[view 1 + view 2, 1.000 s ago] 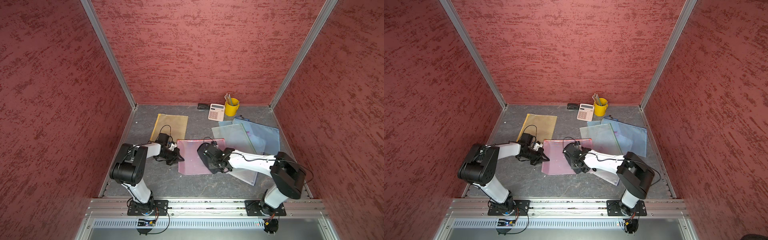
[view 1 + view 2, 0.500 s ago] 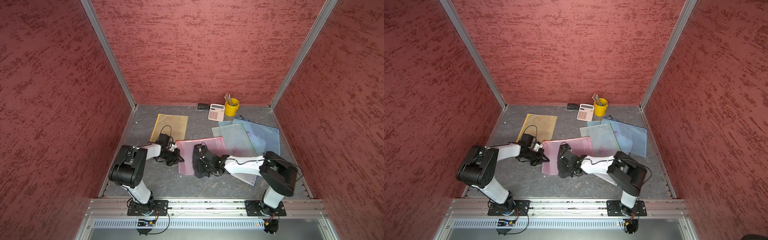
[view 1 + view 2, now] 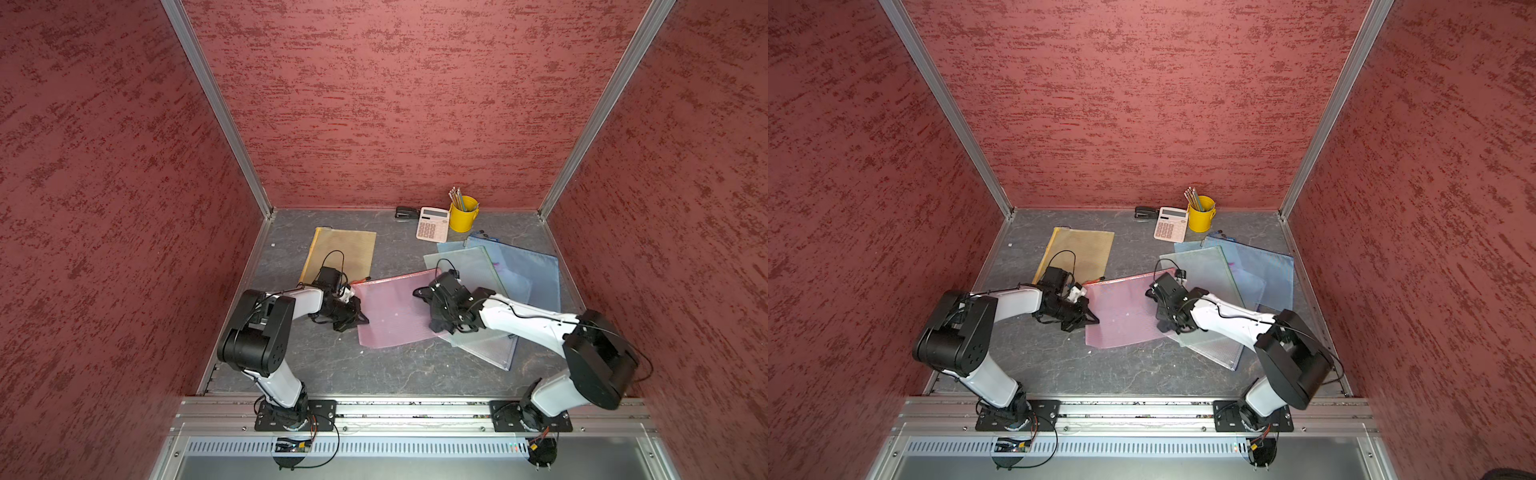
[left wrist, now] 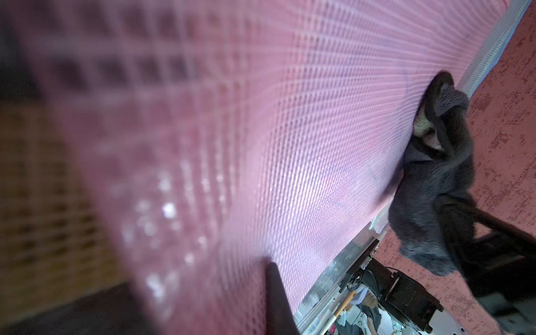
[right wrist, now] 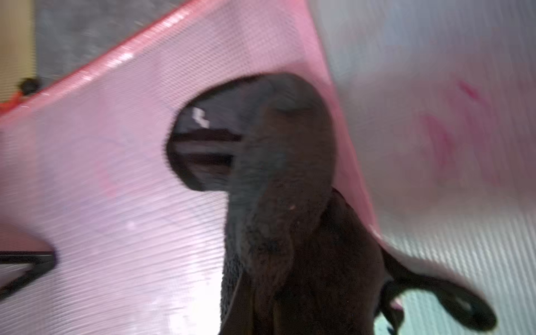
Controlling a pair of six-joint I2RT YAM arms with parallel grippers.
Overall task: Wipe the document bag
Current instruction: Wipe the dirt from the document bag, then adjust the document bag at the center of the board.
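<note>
The pink mesh document bag (image 3: 395, 311) (image 3: 1125, 316) lies slightly askew in the middle of the grey floor. My left gripper (image 3: 360, 319) (image 3: 1094, 320) is shut on its left edge; in the left wrist view only one fingertip (image 4: 275, 290) shows on top of the pink mesh (image 4: 290, 130). My right gripper (image 3: 436, 322) (image 3: 1166, 322) is shut on a dark grey cloth (image 5: 275, 174) (image 4: 435, 174). It presses the cloth onto the bag's right side, close to where the bag overlaps a pale green one. The cloth hides the right jaws.
A yellow mesh bag (image 3: 340, 253) lies behind the left gripper. Pale green (image 3: 465, 266) and blue bags (image 3: 523, 270) overlap at the right, partly under the right arm. A calculator (image 3: 432, 224), a yellow pencil cup (image 3: 463, 214) and a black stapler (image 3: 406, 213) stand by the back wall.
The right gripper moved the cloth slightly left on the pink bag, then back to its right side. The bag turned slightly. The left gripper stayed on the bag's left edge.
</note>
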